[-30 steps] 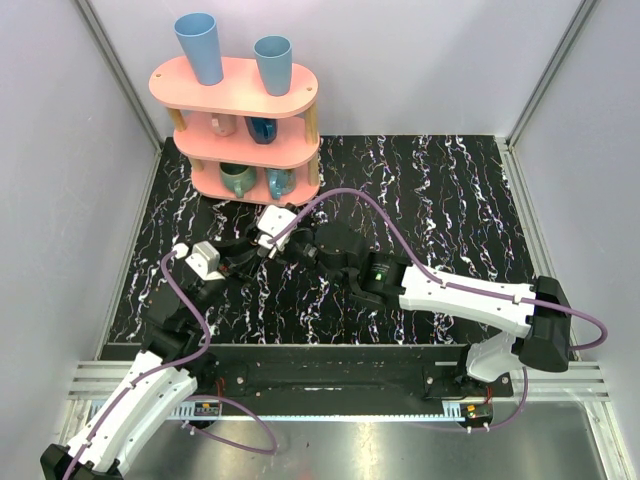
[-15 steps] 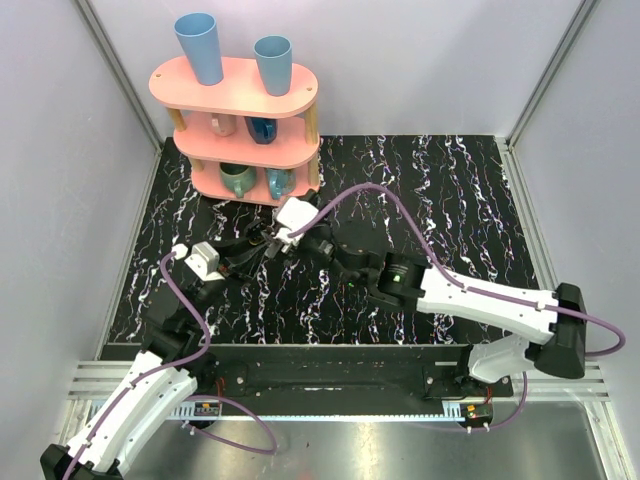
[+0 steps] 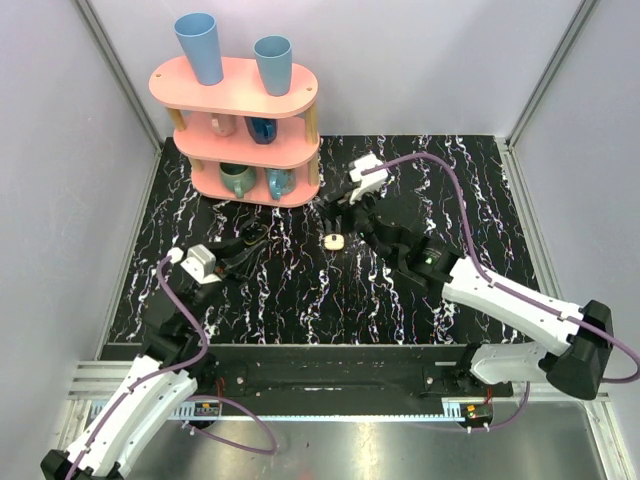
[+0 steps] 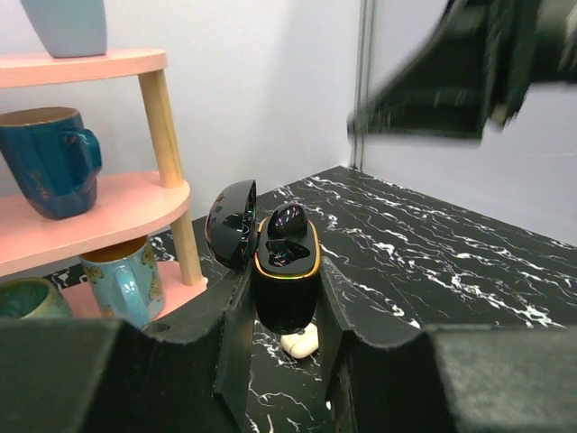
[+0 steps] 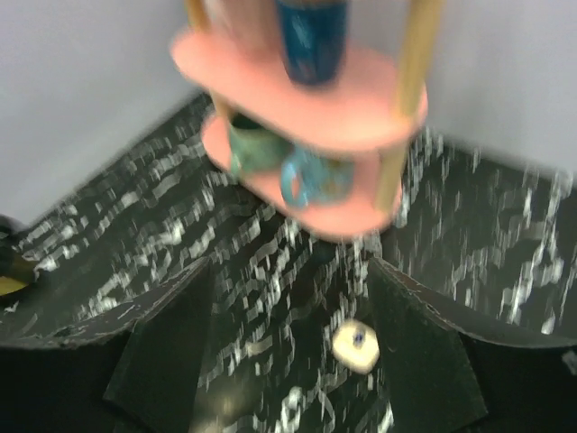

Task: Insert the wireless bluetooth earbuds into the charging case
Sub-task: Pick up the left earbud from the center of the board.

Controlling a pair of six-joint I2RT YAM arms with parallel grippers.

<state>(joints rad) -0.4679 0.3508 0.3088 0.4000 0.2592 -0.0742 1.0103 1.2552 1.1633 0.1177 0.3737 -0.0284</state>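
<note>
My left gripper (image 3: pixel 248 243) is shut on an open hinged charging case (image 4: pixel 285 271). This case is glossy black with a gold rim, and I hold it upright above the table with its lid (image 4: pixel 230 224) swung left. One cream-white earbud (image 3: pixel 334 241) lies on the marbled table. It shows just behind the case in the left wrist view (image 4: pixel 302 341). My right gripper (image 3: pixel 338 212) is open and empty and hovers just beyond the earbud. In the blurred right wrist view the earbud (image 5: pixel 356 347) lies between my spread fingers, close to the right one. I see no second earbud.
A pink three-tier shelf (image 3: pixel 240 100) with cups and mugs stands at the back left, close to my right gripper. It also shows in the left wrist view (image 4: pixel 108 216) and the right wrist view (image 5: pixel 297 99). Grey walls enclose the black marbled table (image 3: pixel 450 190).
My right arm has swung away from the left gripper toward the back, near the shelf. The cream earbud now lies in plain view on the table. My left gripper has barely moved.
</note>
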